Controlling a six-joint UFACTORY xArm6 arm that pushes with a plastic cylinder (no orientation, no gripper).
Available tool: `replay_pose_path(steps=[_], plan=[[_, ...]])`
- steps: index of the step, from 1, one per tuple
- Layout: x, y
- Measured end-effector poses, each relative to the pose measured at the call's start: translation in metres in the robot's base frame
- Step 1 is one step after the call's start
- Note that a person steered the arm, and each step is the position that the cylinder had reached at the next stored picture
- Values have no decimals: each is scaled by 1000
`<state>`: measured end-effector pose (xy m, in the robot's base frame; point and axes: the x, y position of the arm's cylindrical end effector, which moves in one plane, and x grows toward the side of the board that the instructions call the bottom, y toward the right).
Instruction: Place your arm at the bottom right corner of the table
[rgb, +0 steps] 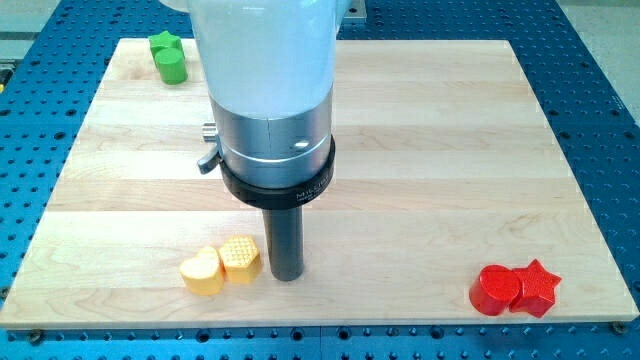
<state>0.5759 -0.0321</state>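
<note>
No pincer on this rig, so nothing to report as wide, narrow or holding; only a straight dark rod (287, 245) under the white-and-silver arm body (270, 90). My tip (288, 277) down on the wooden tabletop (420, 150), low and a little left of centre, at about 7 o'clock from the board's middle. Just beside it at 9 o'clock, a yellow hexagonal block (240, 259), seemingly touching or nearly so. Further toward 9 o'clock, touching that one, a yellow heart-shaped block (203, 272). Far at 3 o'clock from the tip, in the bottom right corner of the tabletop, a red rounded block (495, 290) touching a red star block (537, 287). At 11 o'clock, near the top left corner, a green star block (168, 57) touching a green round block. Tip well apart from that bottom right corner.
</note>
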Motion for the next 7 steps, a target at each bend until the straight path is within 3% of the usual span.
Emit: replay_pose_path(steps=[2, 3, 5, 6, 7], plan=[[0, -4], [-57, -20], [-133, -152], [-125, -86], [-129, 72]])
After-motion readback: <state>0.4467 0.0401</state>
